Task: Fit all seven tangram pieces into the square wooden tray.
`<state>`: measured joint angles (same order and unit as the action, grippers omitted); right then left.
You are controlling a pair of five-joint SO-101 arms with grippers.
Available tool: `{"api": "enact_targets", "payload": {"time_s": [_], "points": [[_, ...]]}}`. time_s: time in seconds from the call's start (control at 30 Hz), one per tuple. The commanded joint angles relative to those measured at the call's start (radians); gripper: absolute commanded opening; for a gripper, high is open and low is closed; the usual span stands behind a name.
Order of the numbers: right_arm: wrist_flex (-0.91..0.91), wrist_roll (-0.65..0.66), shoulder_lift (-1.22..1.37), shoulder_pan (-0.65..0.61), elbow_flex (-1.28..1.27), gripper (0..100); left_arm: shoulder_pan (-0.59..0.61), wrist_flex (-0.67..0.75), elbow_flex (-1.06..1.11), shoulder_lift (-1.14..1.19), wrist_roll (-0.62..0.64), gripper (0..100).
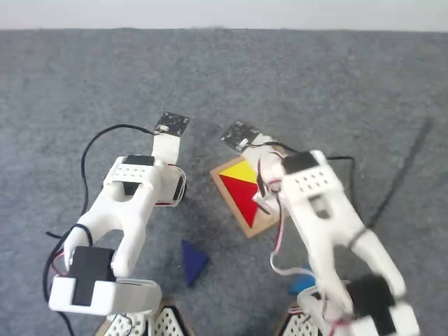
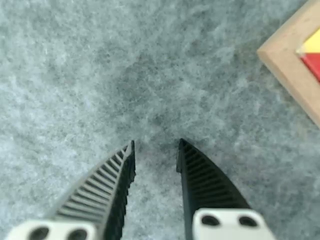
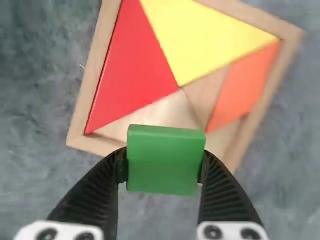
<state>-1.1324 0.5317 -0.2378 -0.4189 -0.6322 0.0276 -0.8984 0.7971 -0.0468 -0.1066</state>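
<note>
Gripping the green square point(image 3: 165, 165) in the right end effector point(image 3: 163, 161), over the rim of the wooden tray point(image 3: 93, 75), with a red piece point(image 3: 135, 75), a yellow piece point(image 3: 200, 35) and an orange piece point(image 3: 240, 85) inside it. Holding the left end effector point(image 2: 156, 145) narrowly parted and empty above grey tabletop point(image 2: 100, 60) beside a tray corner, with a blue triangle point(image 1: 192, 260) loose between the arms.

We see a white plastic left arm point(image 1: 129, 210) and right arm point(image 1: 329, 210), each with black motor blocks point(image 1: 89, 269), looping black cables point(image 1: 85, 157) and thin red wires point(image 1: 281, 234). The left gripper point(image 2: 155, 145) and right gripper point(image 3: 164, 157) have black ribbed fingers point(image 2: 200, 180) on white screw-holed bases point(image 2: 232, 222).
</note>
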Motion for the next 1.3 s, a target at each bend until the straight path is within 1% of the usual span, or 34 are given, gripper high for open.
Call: {"api": "enact_targets", "payload": {"time_s": [0.0,0.1,0.2,0.33,0.37,0.43,0.53,0.63,0.9,1.07,1.27], "points": [[0.068,0.129,0.128,-0.005,0.097,6.9,-0.011,0.02,-0.005,0.0,-0.003,14],[0.113,0.213,0.162,-0.005,0.097,6.9,-0.011,0.02,-0.005,0.0,-0.003,14],[0.11,0.305,0.186,-0.004,0.097,7.2,-0.011,0.02,-0.005,0.0,-0.003,14],[0.116,0.328,0.226,-0.002,0.098,7.6,-0.011,0.02,-0.005,0.0,-0.003,14],[0.116,0.331,0.234,-0.002,0.098,9.0,-0.011,0.02,-0.005,0.0,-0.003,14],[0.116,0.358,0.246,-0.004,0.098,14.8,-0.011,0.02,-0.005,0.0,-0.003,14],[0.127,0.353,0.249,-0.002,0.098,23.9,-0.011,0.02,-0.005,0.0,-0.003,14],[0.142,0.33,0.251,0.004,0.109,27.8,-0.011,0.02,-0.005,0.0,-0.003,14],[0.122,0.328,0.246,0.004,0.14,27.9,-0.011,0.02,-0.005,0.0,-0.003,14],[0.005,0.328,0.232,0.004,0.221,27.9,-0.011,0.02,-0.005,0.0,-0.003,14],[-0.094,0.33,0.142,0.005,0.273,27.8,-0.011,0.02,-0.005,0.0,-0.003,14]]}}
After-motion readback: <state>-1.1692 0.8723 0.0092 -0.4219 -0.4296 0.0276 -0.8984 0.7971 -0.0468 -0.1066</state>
